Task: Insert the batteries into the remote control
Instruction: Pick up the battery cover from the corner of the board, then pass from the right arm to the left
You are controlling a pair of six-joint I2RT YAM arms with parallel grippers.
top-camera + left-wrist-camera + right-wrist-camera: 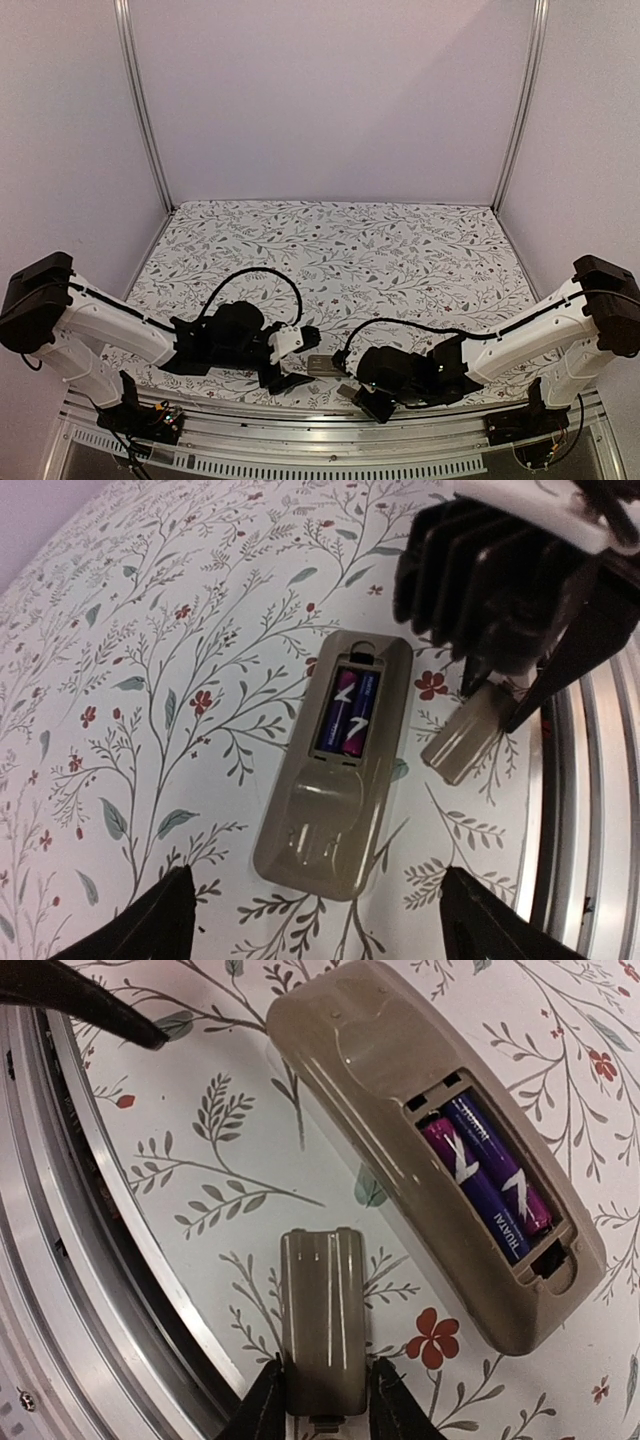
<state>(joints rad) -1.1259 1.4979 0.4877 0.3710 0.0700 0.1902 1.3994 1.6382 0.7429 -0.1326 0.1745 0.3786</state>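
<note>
The remote control [335,780] lies tan back up on the flowered worktop [150,680], near its front edge and between my two arms. Its recess is uncovered, and the two batteries [345,715] sit in it side by side. My left claw [318,910] is released, its fingers spread wide, with the near end of the remote just ahead of the gap between them; neither finger touches it. My right claw [325,1400] is clenched on one end of the small tan cover panel [320,1310]. It holds the panel just beside the remote on its right, apart from it, towards the metal rail [60,1260]. I cannot tell whether the panel's free end touches the worktop.
</note>
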